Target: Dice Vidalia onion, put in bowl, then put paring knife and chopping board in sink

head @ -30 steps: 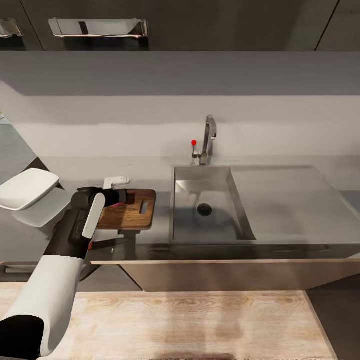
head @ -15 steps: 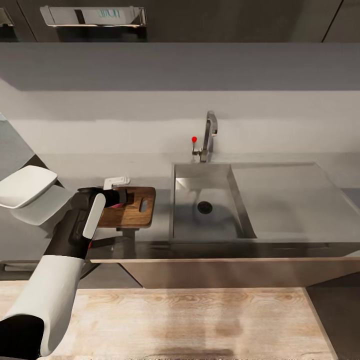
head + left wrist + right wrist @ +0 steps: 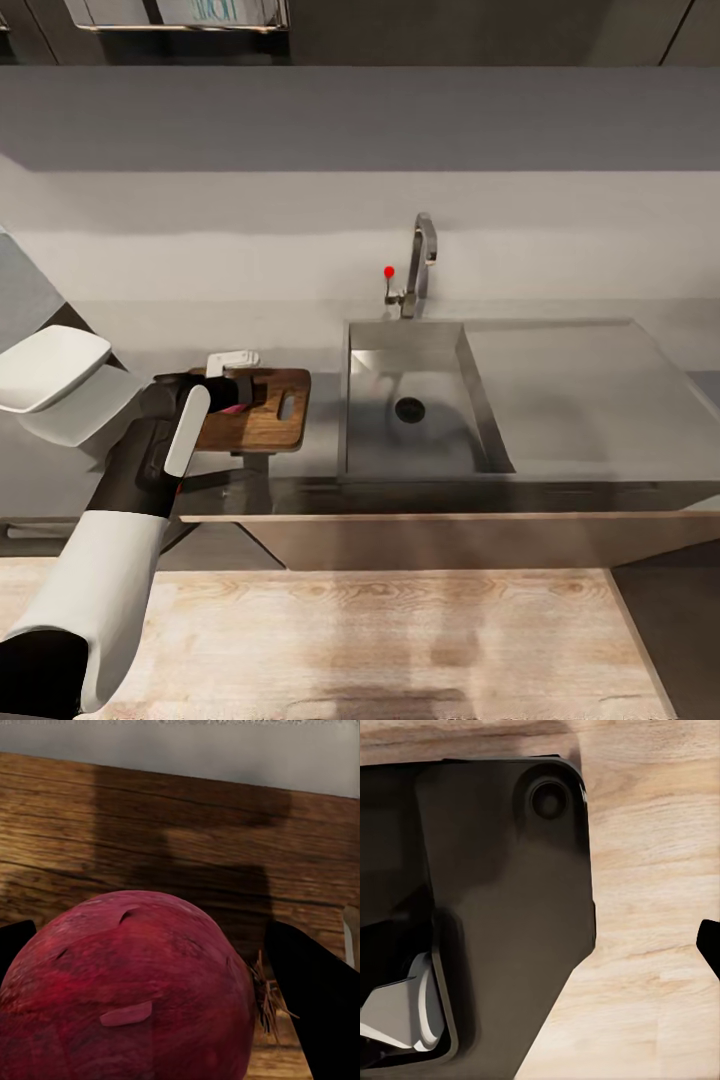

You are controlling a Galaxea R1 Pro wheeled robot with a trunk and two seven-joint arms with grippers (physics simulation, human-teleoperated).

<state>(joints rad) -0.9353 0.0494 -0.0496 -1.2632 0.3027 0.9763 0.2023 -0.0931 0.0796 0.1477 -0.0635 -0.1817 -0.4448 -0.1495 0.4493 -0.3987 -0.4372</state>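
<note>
My left gripper (image 3: 243, 393) is over the left end of the brown chopping board (image 3: 262, 422) on the grey countertop (image 3: 310, 455). It is shut on the dark red Vidalia onion (image 3: 139, 990), which has a dark finger (image 3: 315, 1001) on each side. A pink edge of the onion (image 3: 232, 408) peeks out under the gripper. I cannot tell whether the onion touches the board (image 3: 180, 847). The steel sink (image 3: 372, 445) stands right of the board and its basin holds nothing. The white bowl (image 3: 45, 368) is at the far left. The paring knife is hidden.
The tap (image 3: 421, 262) with a red-knobbed lever (image 3: 388, 272) rises behind the basin, and the flat drainboard (image 3: 580, 390) lies to its right. A small white object (image 3: 232, 358) lies behind the board. One dark fingertip (image 3: 709, 945) of my right gripper hangs over the wooden floor (image 3: 652, 832) beside the dark base (image 3: 495, 892).
The head camera has tilted, so the wall cabinets have slid up a little in the picture. The left arm stays over the board with the onion in its grip.
</note>
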